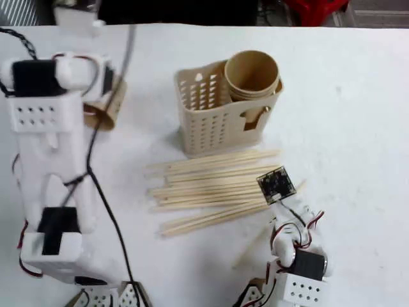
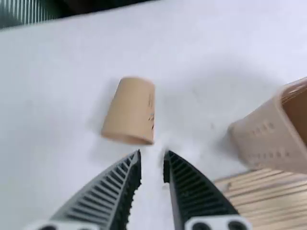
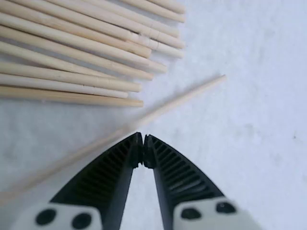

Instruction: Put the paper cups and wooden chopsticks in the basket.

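On the white table [image 1: 358, 96], dark background [image 1: 192, 9] beyond, left fingers [image 2: 120, 191] slightly parted; right fingers [image 3: 115, 177] closed.

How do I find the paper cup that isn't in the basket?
Find the beige slotted plastic basket on the white table. Beside it, partly under the white left arm, is a brown paper cup. Unlike the stacked cups standing in the basket, it lies alone, tipped on its side.
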`<state>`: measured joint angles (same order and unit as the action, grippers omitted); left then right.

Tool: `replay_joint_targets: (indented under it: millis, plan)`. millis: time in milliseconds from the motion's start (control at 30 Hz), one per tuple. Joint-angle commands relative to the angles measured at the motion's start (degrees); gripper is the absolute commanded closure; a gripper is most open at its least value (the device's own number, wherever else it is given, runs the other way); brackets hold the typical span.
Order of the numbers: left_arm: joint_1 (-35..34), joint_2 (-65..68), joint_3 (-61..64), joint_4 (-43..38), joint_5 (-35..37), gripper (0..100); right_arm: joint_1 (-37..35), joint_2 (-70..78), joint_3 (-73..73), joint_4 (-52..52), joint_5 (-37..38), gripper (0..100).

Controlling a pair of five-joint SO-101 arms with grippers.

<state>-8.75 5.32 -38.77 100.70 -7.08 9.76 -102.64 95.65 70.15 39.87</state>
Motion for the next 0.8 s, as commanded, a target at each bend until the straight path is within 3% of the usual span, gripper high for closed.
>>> replay_joint_targets:
  millis: [0, 133, 300, 433, 567, 767]
  plan:
    - [-3.3, -1.98, 10.99, -0.62, -0.44, 85, -0.04, -0.48, 0.62, 0.31, 0.62, 98.1]
    - [-5.85, -6.11, 28.13, -12.13, -3.43, 84, -0.04, -0.48, 0.62, 0.31, 0.62, 98.1]
    - [-9.27, -9.98, 51.43, -33.85, -3.96, 83, -0.04, -0.48, 0.62, 0.31, 0.62, 98.1]
    - [-8.66, -10.15, 62.42, -48.0, -3.96, 80, -0.04, -0.48, 0.62, 0.31, 0.62, 98.1]
    - [-5.49, -10.15, 65.49, -52.92, -6.15, 74, -0.04, -0.48, 0.62, 0.31, 0.62, 98.1]
    - [-3.21, -9.98, 66.73, -57.32, -5.1, 74, -0.04, -0.48, 0.62, 0.31, 0.62, 98.1]
